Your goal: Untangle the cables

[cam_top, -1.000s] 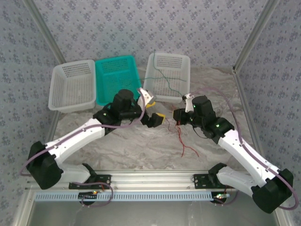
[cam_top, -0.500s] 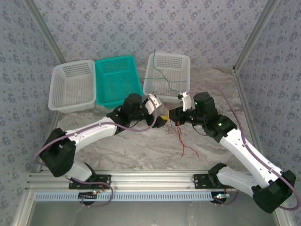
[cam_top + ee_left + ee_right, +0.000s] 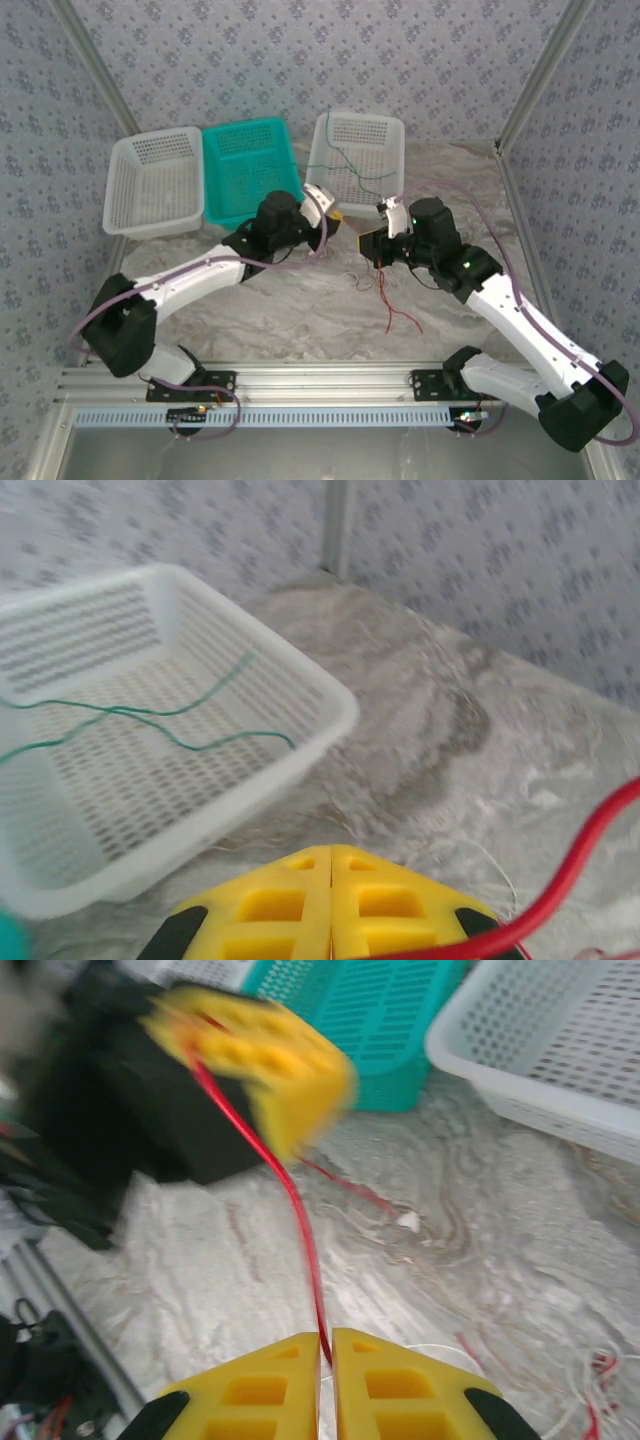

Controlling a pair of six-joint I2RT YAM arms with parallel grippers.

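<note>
A red cable (image 3: 300, 1225) runs taut from my right gripper (image 3: 327, 1335), which is shut on it, up to the blurred yellow fingers of my left gripper (image 3: 255, 1055). In the left wrist view my left gripper (image 3: 330, 850) is shut, with the red cable (image 3: 585, 865) leaving under its right finger. From above, the left gripper (image 3: 335, 213) hangs near the right white basket (image 3: 322, 130), the right gripper (image 3: 371, 246) a little right of it. The red cable's loose end (image 3: 393, 305) trails on the table. A green cable (image 3: 352, 172) lies in that basket. Thin white wires (image 3: 590, 1380) lie tangled on the table.
A teal basket (image 3: 245, 165) and another white basket (image 3: 150, 185) stand at the back left. Metal frame posts and patterned walls close in the sides and back. The marbled table has free room in front of the arms.
The left gripper swung right to meet the right gripper, then pulled back toward the right white basket with the red cable stretched between them. The right gripper has hardly moved.
</note>
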